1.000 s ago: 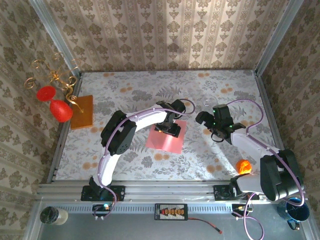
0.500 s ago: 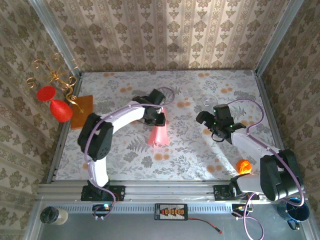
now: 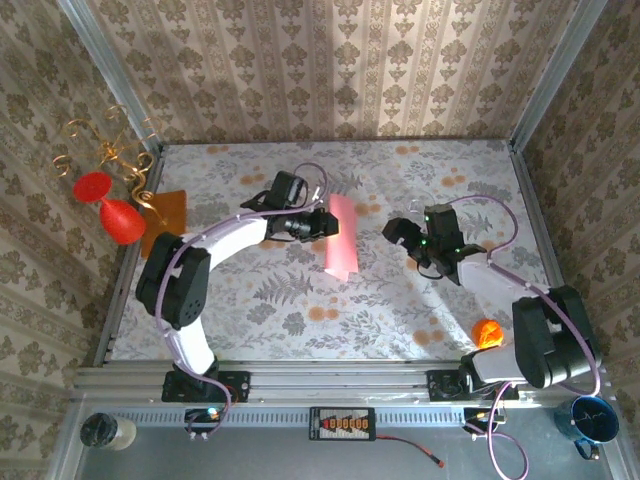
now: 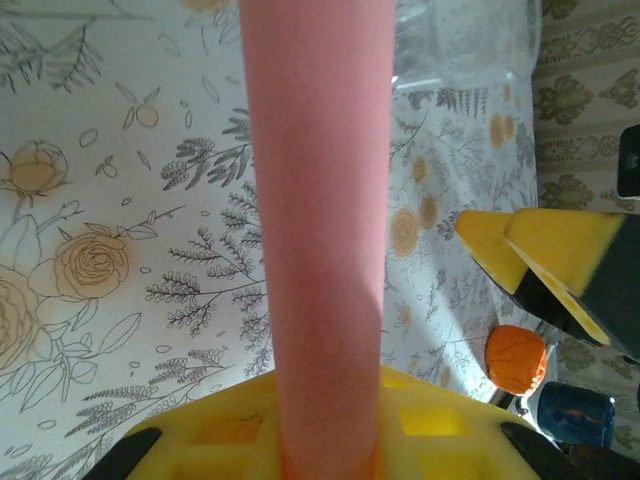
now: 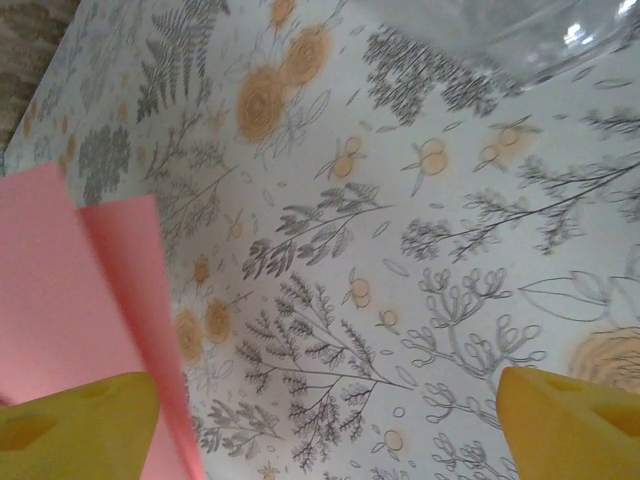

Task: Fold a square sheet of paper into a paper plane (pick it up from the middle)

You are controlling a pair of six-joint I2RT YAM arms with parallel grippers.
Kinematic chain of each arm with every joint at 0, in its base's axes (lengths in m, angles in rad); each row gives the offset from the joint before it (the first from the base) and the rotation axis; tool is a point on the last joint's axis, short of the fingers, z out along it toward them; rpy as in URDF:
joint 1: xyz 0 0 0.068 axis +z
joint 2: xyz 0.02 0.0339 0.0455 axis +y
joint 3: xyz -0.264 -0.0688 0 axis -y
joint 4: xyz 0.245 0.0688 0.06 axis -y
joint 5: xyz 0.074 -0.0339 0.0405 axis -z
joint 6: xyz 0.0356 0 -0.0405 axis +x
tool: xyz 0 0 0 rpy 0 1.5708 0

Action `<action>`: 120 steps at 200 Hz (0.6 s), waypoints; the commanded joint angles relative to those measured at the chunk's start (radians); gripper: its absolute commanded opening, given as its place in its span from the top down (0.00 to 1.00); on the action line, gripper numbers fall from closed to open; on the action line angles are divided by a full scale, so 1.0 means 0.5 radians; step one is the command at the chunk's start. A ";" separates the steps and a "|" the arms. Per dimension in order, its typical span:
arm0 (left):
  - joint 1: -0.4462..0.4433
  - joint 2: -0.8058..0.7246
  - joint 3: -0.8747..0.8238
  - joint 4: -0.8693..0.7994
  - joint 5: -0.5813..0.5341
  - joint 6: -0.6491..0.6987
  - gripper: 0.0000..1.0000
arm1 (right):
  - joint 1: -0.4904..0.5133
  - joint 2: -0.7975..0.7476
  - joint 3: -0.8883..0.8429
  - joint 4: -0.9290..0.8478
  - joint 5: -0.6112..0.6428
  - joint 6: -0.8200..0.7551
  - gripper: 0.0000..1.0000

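The square sheet of paper (image 3: pixel 340 236) is salmon pink and hangs above the table, curled into a narrow strip. My left gripper (image 3: pixel 318 223) is shut on its middle. In the left wrist view the sheet (image 4: pixel 315 200) rises from between the yellow fingers (image 4: pixel 200 440) as a long pink band. My right gripper (image 3: pixel 400 238) stands open just right of the sheet, apart from it. In the right wrist view two pink flaps of the sheet (image 5: pixel 70 270) lie beside the left fingertip (image 5: pixel 90 425), with bare tablecloth between the two fingertips.
A darker orange rectangular sheet (image 3: pixel 165 222) lies at the table's left edge, by a gold stand with red glasses (image 3: pixel 110 205). An orange ball (image 3: pixel 487 332) sits near the right arm's base. A clear glass bowl (image 5: pixel 500 30) stands beyond the right gripper. Walls close in three sides.
The left gripper shut on the sheet, lifted it off the table and swung it back; the sheet curled up. The right gripper edged left toward it.
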 commanded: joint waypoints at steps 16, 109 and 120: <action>-0.007 0.155 0.013 -0.207 0.026 0.138 0.80 | 0.032 0.154 0.036 0.149 -0.312 -0.028 0.22; 0.013 0.263 -0.035 -0.389 -0.285 0.255 0.87 | 0.469 0.650 0.347 0.175 -0.385 -0.032 0.79; 0.012 0.257 -0.049 -0.372 -0.305 0.243 0.88 | 0.492 0.712 0.378 0.203 -0.410 -0.001 0.82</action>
